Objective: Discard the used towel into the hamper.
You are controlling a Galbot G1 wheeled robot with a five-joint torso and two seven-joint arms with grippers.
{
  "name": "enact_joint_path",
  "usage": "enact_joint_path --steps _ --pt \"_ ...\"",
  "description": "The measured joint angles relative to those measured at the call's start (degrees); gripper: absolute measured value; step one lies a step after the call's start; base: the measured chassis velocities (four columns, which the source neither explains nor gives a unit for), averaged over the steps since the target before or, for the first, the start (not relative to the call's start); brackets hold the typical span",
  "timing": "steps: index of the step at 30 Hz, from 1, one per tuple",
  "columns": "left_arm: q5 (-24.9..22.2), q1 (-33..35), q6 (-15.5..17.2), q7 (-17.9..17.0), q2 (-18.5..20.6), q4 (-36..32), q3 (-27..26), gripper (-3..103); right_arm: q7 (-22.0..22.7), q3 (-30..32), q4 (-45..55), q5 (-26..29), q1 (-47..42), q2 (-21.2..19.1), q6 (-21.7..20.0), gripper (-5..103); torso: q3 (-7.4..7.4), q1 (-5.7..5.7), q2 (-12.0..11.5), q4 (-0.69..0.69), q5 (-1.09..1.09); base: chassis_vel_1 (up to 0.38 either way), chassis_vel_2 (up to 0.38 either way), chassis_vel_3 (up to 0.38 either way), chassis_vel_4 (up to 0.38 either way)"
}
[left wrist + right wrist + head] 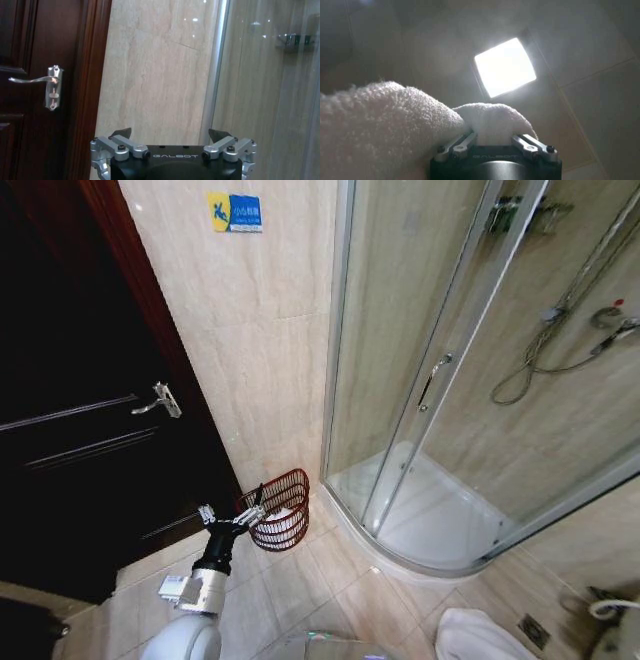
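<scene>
Right gripper [495, 144] clamps bunched towel [385, 123]: soft, light, floppy. Left gripper [252, 514], jaws wide, is clear of hamper [283, 510] rim.

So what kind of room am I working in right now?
A bathroom, most likely in a hotel or home: a glass shower enclosure with a hose and shower head, tiled walls, and a dark wooden door.

Towel [380, 123] fluffy terry cloth; hamper [282, 510] open-ribbed.

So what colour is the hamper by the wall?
Dark reddish-brown, seen best in the head view: the hamper.
</scene>
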Motion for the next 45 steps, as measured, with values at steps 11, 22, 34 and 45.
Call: enact_joint_path --steps 11,22,34,45 --pt "0.00 0.00 0.00 0.00 0.00 0.00 0.00 100 1.81 -1.80 14.15 -0.74 -3.13 17.15 -4.83 14 0.00 0.00 0.00 0.00 0.02 0.000 0.000 0.000 0.000" --pt "0.00 0.00 0.00 0.00 0.01 0.00 0.00 100 -0.38 -1.06 17.83 -8.62 -15.60 37.19 -3.23 14 0.01 0.01 -0.01 0.01 0.04 0.000 0.000 0.000 0.000" --pt "0.00 0.00 0.00 0.00 -0.01 0.00 0.00 100 -5.25 -1.66 18.60 -14.63 -32.77 58.13 3.68 14 0.01 0.01 0.00 0.01 0.10 0.000 0.000 0.000 0.000" --pt "0.00 0.00 0.00 0.00 0.02 0.00 0.00 100 -7.79 -4.01 19.47 -17.22 -39.09 67.47 9.33 14 0.00 0.00 0.00 0.01 0.01 0.000 0.000 0.000 0.000"
